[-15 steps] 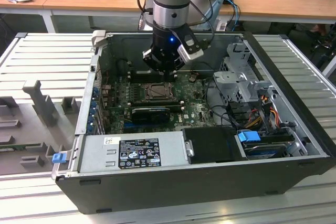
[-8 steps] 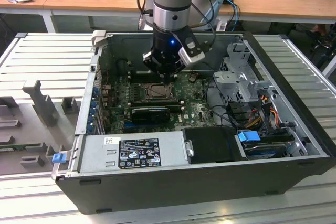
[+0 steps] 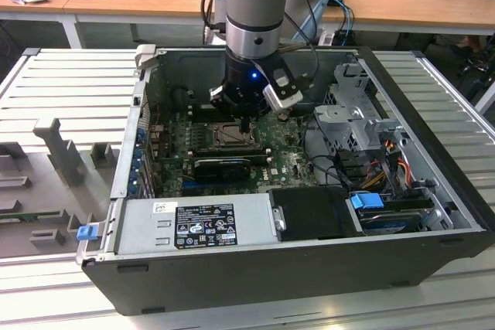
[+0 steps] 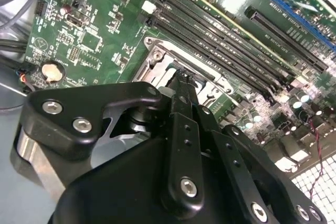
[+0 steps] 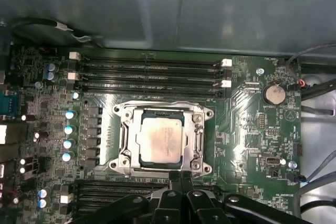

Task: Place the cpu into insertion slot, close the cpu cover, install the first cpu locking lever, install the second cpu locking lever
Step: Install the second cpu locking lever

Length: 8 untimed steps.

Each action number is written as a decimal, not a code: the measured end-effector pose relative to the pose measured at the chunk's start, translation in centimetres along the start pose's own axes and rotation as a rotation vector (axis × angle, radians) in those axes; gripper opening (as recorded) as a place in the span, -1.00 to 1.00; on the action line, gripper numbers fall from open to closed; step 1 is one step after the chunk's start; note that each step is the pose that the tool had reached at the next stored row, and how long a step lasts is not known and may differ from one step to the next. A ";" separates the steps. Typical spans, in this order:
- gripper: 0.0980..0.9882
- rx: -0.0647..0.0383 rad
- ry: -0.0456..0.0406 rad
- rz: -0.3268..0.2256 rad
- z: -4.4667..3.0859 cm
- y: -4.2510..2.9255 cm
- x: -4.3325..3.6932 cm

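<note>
1 pale square cpu (image 5: 161, 139) flat under the silvery cpu cover (image 5: 199, 142), black closed gripper (image 5: 181, 177) at its edge.

matt pale metal cpu (image 5: 161, 141), shiny silvery metal cpu cover (image 5: 197, 141), matt black hand (image 5: 181, 176)

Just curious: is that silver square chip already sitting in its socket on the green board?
Yes, in the first wrist view the cpu lies flat inside the insertion slot, framed by its metal rim.
</note>
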State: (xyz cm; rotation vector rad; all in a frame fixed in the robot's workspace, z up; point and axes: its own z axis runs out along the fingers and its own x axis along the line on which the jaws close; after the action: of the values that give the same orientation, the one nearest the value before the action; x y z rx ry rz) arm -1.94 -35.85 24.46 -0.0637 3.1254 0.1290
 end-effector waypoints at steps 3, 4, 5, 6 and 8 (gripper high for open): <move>-0.98 -0.003 0.0000 -0.002 0.33 -0.24 0.09; -0.98 -0.003 0.0001 -0.002 0.34 -0.26 0.10; -0.98 -0.003 0.0001 -0.002 0.35 -0.27 0.11; -0.98 -0.003 0.0001 -0.003 0.36 -0.29 0.12; -0.98 -0.003 0.0001 -0.003 0.41 -0.36 0.18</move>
State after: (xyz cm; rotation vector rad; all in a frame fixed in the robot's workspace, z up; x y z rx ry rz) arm -2.10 -36.18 24.01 -0.0677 3.1252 0.1338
